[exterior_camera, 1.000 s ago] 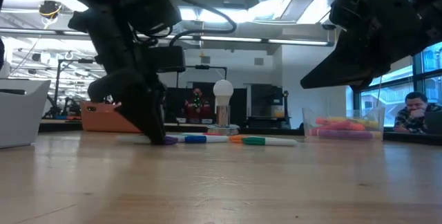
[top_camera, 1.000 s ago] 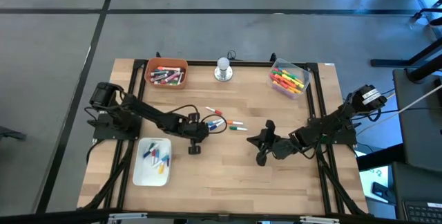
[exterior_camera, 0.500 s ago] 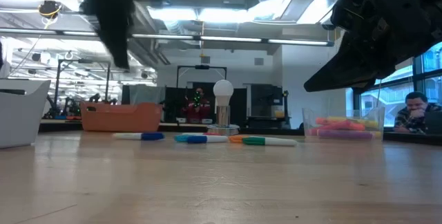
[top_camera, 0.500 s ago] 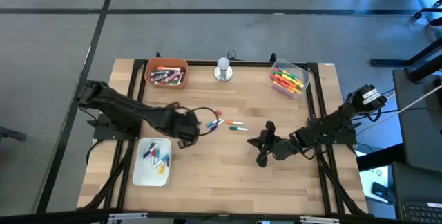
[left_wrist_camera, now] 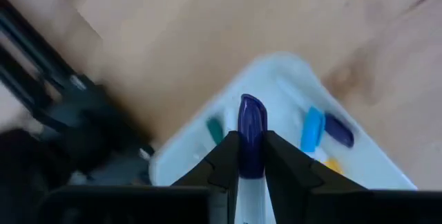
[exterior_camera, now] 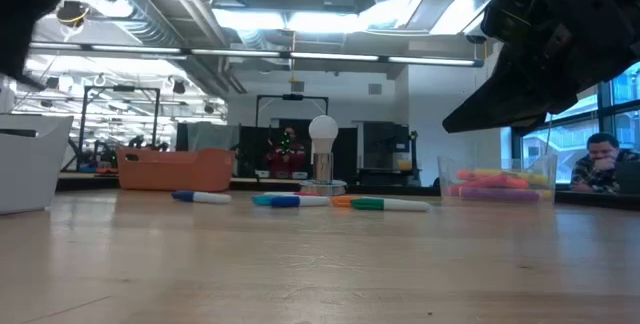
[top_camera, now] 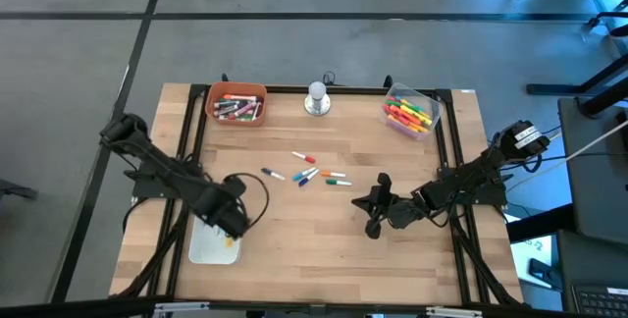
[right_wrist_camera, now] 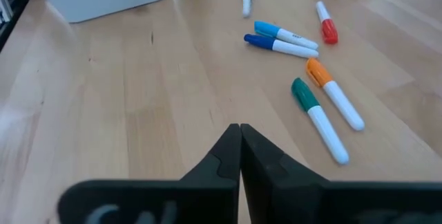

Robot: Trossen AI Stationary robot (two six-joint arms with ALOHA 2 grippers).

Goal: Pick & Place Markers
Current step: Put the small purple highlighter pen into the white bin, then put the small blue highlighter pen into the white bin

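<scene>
gripping a purple-capped marker [left_wrist_camera: 251, 135], the left gripper [top_camera: 234, 222] hangs over the white tray [top_camera: 201, 246] near the desk's [top_camera: 314, 249] front left corner. six loose markers [top_camera: 312, 172] lie mid-desk. the right gripper [top_camera: 373, 204], fingers pressed together and holding nothing, hovers toward the right edge.

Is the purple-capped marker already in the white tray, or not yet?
Not yet: the left gripper holds the purple-capped marker between its fingers above the white tray.
</scene>
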